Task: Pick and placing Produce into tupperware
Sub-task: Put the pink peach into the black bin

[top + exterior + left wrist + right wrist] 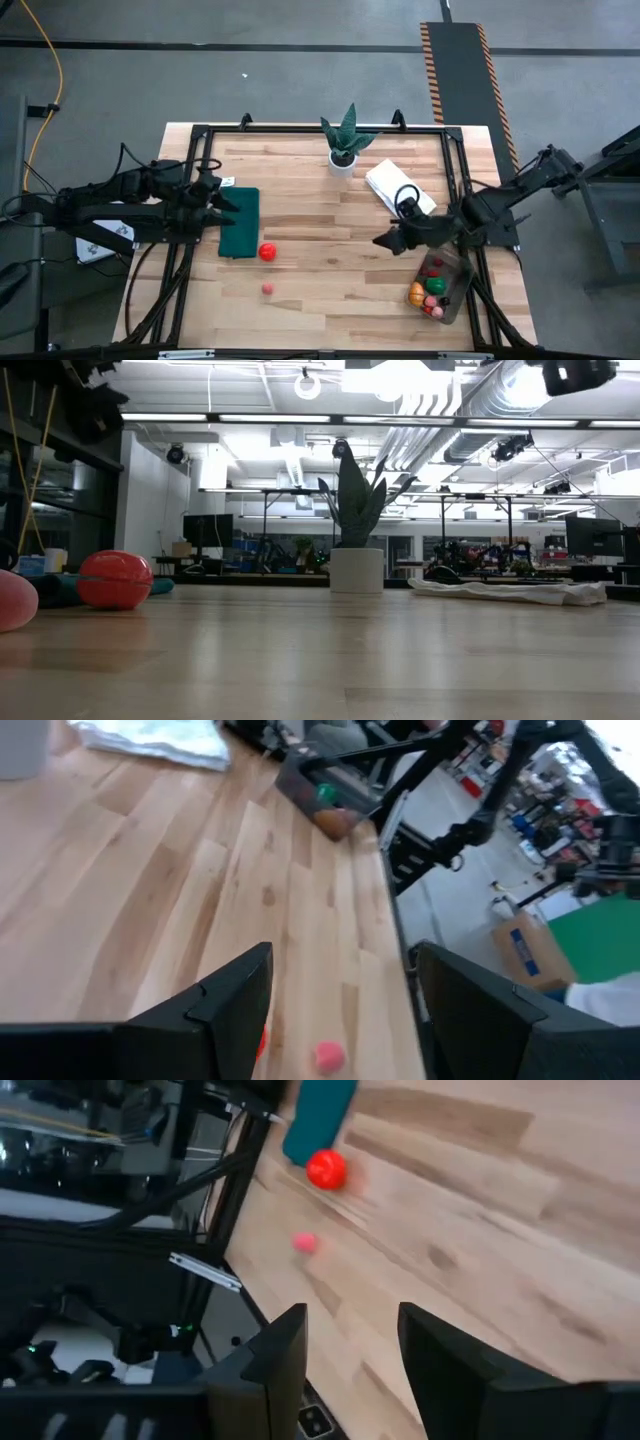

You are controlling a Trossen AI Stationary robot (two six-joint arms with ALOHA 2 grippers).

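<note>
A red round piece of produce (267, 252) and a small pink one (268, 289) lie on the wooden table left of centre. The red one sits by the corner of a dark green mat (239, 221). The clear tupperware (459, 290) stands at the near right with several pieces in it, orange, green and red. My left gripper (222, 205) hovers open above the mat, with nothing between its fingers (340, 970). My right gripper (383, 242) hangs open and empty in the air, just left of the tupperware. It faces the two loose pieces (326, 1169).
A spiky green plant in a white pot (343, 145) stands at the far middle. A folded white cloth (400, 188) lies to its right. The table's dark frame rails run along the left and right edges. Bare wood lies between the loose pieces and the tupperware.
</note>
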